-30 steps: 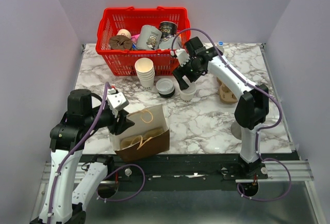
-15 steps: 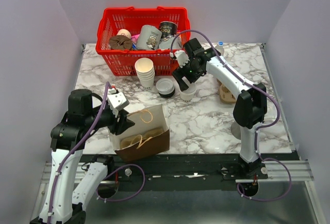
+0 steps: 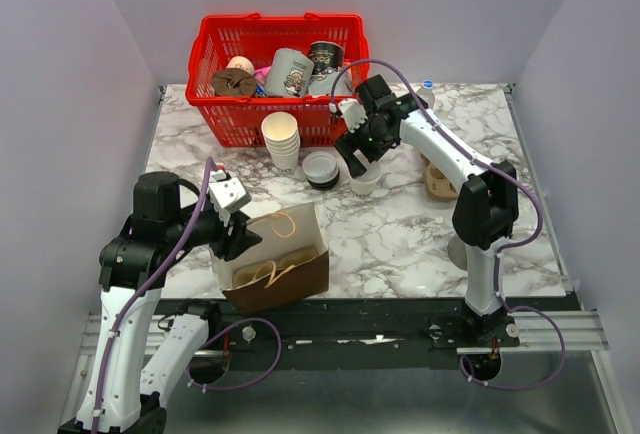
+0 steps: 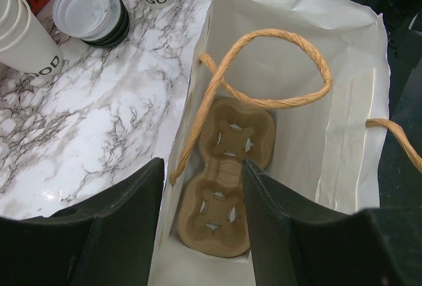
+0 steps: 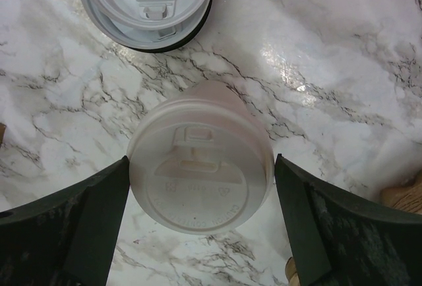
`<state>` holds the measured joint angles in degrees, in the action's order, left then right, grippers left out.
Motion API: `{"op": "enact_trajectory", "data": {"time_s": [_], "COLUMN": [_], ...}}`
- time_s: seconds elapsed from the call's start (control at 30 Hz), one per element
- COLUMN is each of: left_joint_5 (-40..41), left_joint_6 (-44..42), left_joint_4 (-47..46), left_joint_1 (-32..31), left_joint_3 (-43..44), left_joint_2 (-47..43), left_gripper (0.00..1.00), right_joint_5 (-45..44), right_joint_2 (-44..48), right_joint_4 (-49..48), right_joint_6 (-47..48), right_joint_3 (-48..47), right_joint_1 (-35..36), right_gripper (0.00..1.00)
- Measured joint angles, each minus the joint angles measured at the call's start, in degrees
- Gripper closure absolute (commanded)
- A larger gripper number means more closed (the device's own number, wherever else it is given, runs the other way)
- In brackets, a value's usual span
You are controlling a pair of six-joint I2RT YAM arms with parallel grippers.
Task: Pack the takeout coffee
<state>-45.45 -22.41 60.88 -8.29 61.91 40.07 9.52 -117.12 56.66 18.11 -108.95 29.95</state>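
Note:
The takeout coffee [image 3: 364,183], a cream paper cup with a white lid [image 5: 198,187], stands on the marble table in front of the basket. My right gripper [image 5: 201,162] hangs over it, open, one finger on each side of the lid. The left finger is at the lid's edge and so is the right one. My left gripper [image 4: 201,167] is open astride the back wall of the brown paper bag [image 3: 277,262]. One finger is outside the bag and one inside. A cardboard cup carrier [image 4: 224,180] lies on the bag's floor.
A red basket [image 3: 275,20] with grey printed mugs [image 3: 290,72] stands at the back. In front of it are a stack of nested paper cups [image 3: 281,140] and a stack of lids [image 3: 321,168]. Another cardboard carrier [image 3: 440,180] lies to the right of the cup.
My right gripper has shifted slightly left over the lidded cup, and its jaws have narrowed a touch. The left arm and the bag have stayed put.

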Motion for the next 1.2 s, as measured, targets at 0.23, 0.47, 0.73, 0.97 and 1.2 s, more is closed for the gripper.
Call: {"op": "enact_trajectory", "data": {"time_s": [0.23,0.47,0.73,0.97,1.2], "left_joint_5": [0.0,0.07,0.37,0.15,-1.79], "left_joint_6": [0.0,0.28,2.34,4.72,7.61], "left_joint_4": [-0.15,-0.85,-4.5,-7.69,-10.73], "left_joint_1": [0.04,0.04,0.04,0.04,0.04], "left_joint_3": [-0.24,-0.44,-0.92,-1.95,-2.34], "left_joint_2": [0.0,0.0,0.07,1.18,2.4], "left_gripper": [0.4,0.41,0.52,0.78,1.0], "right_joint_5": [-0.07,-0.92,1.6,10.67,22.56], "right_joint_2": [0.68,2.75,11.56,18.6,26.67], "right_joint_4": [-0.15,3.65,8.98,10.95,9.4], "right_joint_6": [0.5,2.93,4.37,4.44,4.59], "right_joint_3": [0.92,0.55,-5.53,-19.78,-23.76], "right_joint_1": [0.0,0.09,0.09,0.11,4.57], "right_gripper": [0.16,0.33,0.38,0.57,0.88]}}
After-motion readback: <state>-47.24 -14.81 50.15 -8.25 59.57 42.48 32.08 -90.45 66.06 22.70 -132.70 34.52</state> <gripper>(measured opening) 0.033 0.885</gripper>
